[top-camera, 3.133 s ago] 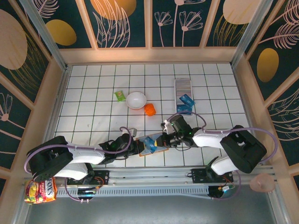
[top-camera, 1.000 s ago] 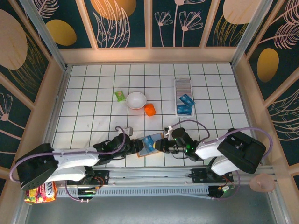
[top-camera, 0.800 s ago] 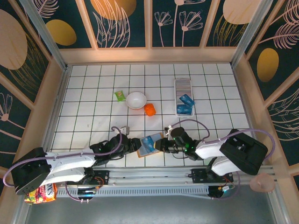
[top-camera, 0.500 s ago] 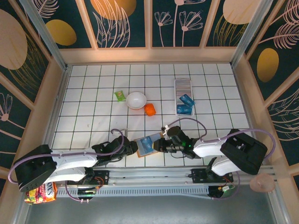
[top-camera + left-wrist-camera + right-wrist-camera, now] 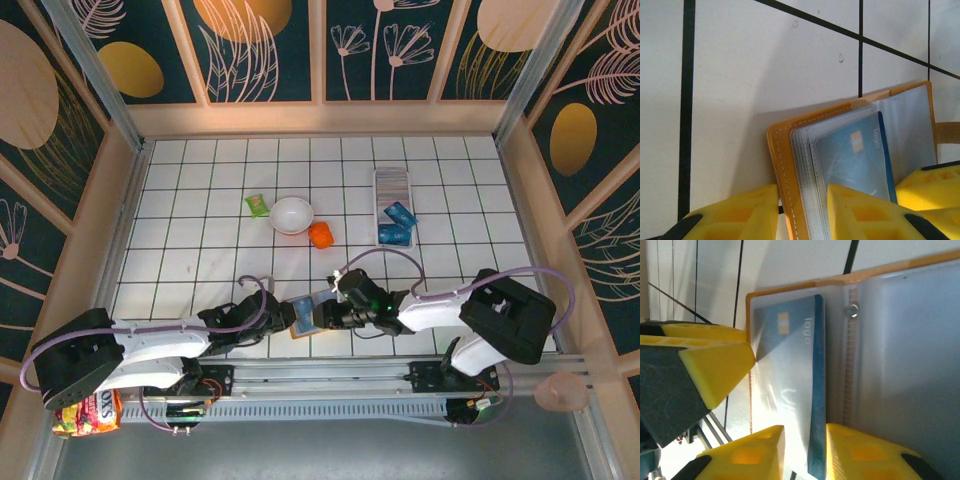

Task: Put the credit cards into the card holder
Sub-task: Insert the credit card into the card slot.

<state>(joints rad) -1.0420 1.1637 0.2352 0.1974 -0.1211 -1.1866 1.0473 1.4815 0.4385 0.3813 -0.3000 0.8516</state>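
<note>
Bright even light, wrist cams soft, glare in rt wrist

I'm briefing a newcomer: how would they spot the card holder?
On the tiled table, look at the near edge, between the grippers. The card holder is the tan wallet with clear sleeves, lying open. It isn't the pale tray farther back, which has blue credit cards at its near end.

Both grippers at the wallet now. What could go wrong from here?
1. The right gripper straddles an edge of the blue card with slack showing; closing, it may pinch the clear sleeve too, so the card could stay stuck.
2. The left gripper is part open around one edge of the wallet, not clamping it; a pull on the card might twist or drag the wallet.
3. Fingers of both grippers sit close together there and could collide.
</note>
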